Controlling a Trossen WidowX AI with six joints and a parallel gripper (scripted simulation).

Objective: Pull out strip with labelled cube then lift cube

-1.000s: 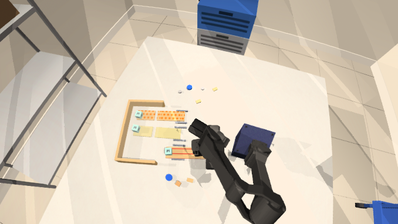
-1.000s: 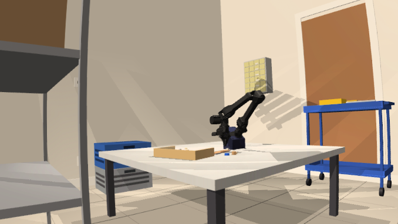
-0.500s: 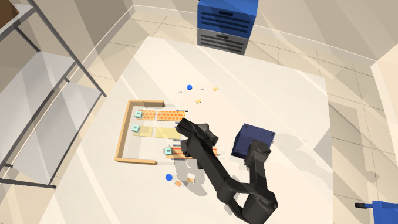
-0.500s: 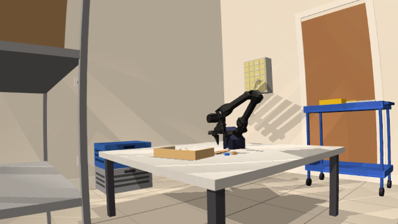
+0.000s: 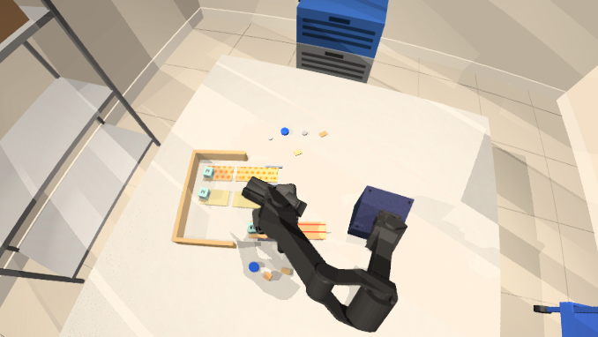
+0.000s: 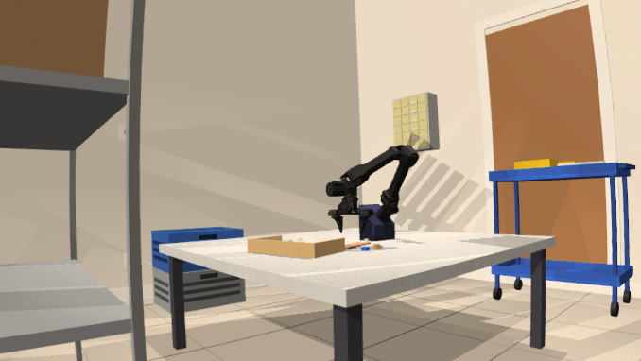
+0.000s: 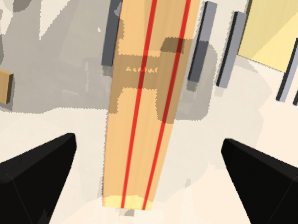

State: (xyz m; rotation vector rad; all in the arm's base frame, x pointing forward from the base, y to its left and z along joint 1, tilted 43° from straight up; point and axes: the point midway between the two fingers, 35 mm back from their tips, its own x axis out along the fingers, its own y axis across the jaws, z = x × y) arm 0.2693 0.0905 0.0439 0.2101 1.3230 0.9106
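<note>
Step in hand, as judged: pull-out prob. done, cube pick next. The red-lined strip (image 5: 312,231) (image 7: 132,135) is seen lying flat on the desk (image 5: 397,119) (image 6: 425,250), its near end well outside the three-sided wooden frame (image 5: 180,207) (image 6: 284,249). The labelled cube (image 5: 251,228) is carried at its far end, nearest the frame's open side, partly hidden by the arm in the top view. No gap is seen in the visible part of that strip; the dotted strip (image 5: 257,174) and the plain yellow one (image 5: 244,199) are each split across, w/ a cube on the frame-side piece, so both are best left alone.

Long axis of the red-lined strip: approx. left-right in the top view, cube end toward the frame, bare end toward the base side. In the wrist view it's run lengthwise, slightly slanted.

The fingers (image 6: 352,232) are spread wide, nothing held, raised above the desk. For the next move, they'd need to be centred over the cube, lowered either side, then closed w/o the strip being nudged.
</note>
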